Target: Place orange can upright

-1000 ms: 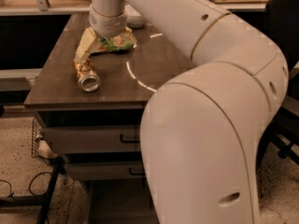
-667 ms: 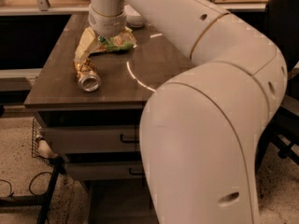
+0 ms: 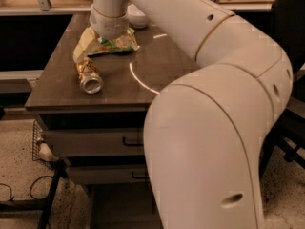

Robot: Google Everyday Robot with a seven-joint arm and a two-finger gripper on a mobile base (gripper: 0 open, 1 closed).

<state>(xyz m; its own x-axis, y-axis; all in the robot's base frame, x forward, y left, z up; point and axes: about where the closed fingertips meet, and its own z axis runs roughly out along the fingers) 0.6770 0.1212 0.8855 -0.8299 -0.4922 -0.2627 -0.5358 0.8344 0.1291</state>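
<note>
The orange can lies on its side near the front left of the dark table, with one silver end facing the front edge. My gripper, pale yellow below the white wrist, hangs just behind the can's far end, close to it or touching it. The big white arm reaches over the table from the right and hides much of it.
A green snack bag lies just behind and right of the can, under the wrist. A white bowl stands at the table's back. Drawers sit below the tabletop. Cables and a stand lie on the floor at left. A dark chair stands at right.
</note>
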